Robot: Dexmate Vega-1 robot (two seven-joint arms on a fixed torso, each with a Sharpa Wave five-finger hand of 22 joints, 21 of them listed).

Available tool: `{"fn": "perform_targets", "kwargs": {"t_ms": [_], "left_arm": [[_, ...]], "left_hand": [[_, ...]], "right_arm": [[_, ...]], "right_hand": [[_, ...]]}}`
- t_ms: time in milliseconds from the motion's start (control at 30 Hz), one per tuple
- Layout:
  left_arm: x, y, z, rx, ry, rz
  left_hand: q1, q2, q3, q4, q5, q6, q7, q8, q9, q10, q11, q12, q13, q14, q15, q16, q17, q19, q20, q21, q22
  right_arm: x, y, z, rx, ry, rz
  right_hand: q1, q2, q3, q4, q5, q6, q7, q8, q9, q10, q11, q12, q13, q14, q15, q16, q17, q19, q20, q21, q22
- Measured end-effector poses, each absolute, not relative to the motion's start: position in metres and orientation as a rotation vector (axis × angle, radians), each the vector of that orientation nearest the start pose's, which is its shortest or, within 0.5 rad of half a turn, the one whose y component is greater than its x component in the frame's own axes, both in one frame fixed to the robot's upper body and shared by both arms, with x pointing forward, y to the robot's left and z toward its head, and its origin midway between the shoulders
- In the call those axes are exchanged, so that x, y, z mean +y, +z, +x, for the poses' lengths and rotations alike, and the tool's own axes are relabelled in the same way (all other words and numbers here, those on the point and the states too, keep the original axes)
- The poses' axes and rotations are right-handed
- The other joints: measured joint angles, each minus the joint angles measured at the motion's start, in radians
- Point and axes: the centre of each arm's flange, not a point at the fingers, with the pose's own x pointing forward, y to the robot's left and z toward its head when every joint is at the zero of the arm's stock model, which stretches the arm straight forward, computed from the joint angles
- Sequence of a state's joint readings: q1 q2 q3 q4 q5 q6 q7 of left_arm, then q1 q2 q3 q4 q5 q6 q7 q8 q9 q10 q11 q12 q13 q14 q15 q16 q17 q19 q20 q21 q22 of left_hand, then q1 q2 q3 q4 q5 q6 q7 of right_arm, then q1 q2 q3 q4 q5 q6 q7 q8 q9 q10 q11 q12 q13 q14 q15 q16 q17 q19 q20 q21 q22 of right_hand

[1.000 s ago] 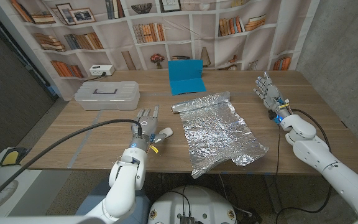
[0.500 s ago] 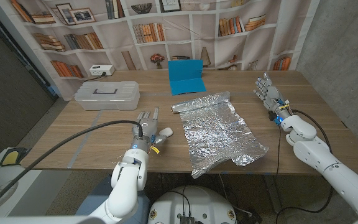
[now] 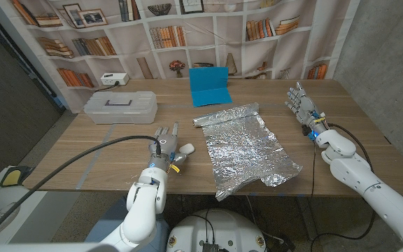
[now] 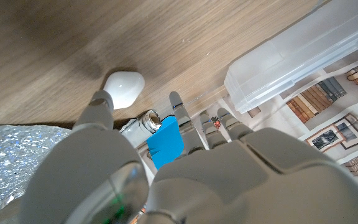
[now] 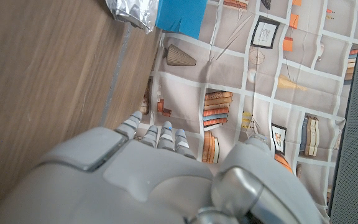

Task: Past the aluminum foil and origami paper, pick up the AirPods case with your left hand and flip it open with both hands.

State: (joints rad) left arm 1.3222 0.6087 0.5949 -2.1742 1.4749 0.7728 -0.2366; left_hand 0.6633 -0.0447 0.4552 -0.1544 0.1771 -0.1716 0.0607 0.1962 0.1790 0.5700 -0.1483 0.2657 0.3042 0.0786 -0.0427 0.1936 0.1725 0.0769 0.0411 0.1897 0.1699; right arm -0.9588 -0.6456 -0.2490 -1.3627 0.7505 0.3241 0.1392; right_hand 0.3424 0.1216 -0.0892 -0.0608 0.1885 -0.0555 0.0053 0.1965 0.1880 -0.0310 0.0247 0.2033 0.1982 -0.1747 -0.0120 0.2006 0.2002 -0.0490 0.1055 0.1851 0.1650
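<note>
Now the left hand [image 3: 164,142] reaches for the AirPods case [image 3: 187,148], which sits on the table [image 3: 103,150] just left of the aluminum foil [image 3: 247,150]. In the left wrist view the thumb looks to be touching the case [image 4: 123,88] while the other fingers stay spread, closed on nothing. The grasp isn't made yet. To do it well, the fingers should probably come down around the case from the far side, opposite the thumb, so it can't skid toward the foil. Right of the foil, the right hand [image 3: 301,103] stands upright, fingers apart, holding nothing. Beyond the foil lies the blue origami paper [image 3: 209,85].
</note>
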Motion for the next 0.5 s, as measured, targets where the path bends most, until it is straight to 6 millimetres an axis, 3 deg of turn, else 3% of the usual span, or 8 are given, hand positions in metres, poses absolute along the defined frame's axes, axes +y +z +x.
{"fn": "perform_targets", "kwargs": {"t_ms": [500], "left_arm": [[0.1766, -0.1076, 0.4731, -0.303, 0.378, 1.673]], "left_hand": [[-0.004, 0.004, 0.0, 0.0, 0.0, 0.004, -0.004, 0.0, 0.0, 0.012, -0.001, 0.0, 0.005, 0.0, 0.0, 0.0, 0.0, 0.0, 0.0, 0.0, 0.0]], "right_arm": [[-0.3686, -0.0317, 0.6202, -0.617, 0.203, 0.025]], "right_hand": [[0.0, 0.0, 0.007, 0.002, 0.0, 0.0, 0.0, 0.0, 0.0, 0.0, 0.0, 0.0, 0.0, 0.0, 0.0, 0.0, 0.0, 0.0, 0.0, 0.0, 0.0]]}}
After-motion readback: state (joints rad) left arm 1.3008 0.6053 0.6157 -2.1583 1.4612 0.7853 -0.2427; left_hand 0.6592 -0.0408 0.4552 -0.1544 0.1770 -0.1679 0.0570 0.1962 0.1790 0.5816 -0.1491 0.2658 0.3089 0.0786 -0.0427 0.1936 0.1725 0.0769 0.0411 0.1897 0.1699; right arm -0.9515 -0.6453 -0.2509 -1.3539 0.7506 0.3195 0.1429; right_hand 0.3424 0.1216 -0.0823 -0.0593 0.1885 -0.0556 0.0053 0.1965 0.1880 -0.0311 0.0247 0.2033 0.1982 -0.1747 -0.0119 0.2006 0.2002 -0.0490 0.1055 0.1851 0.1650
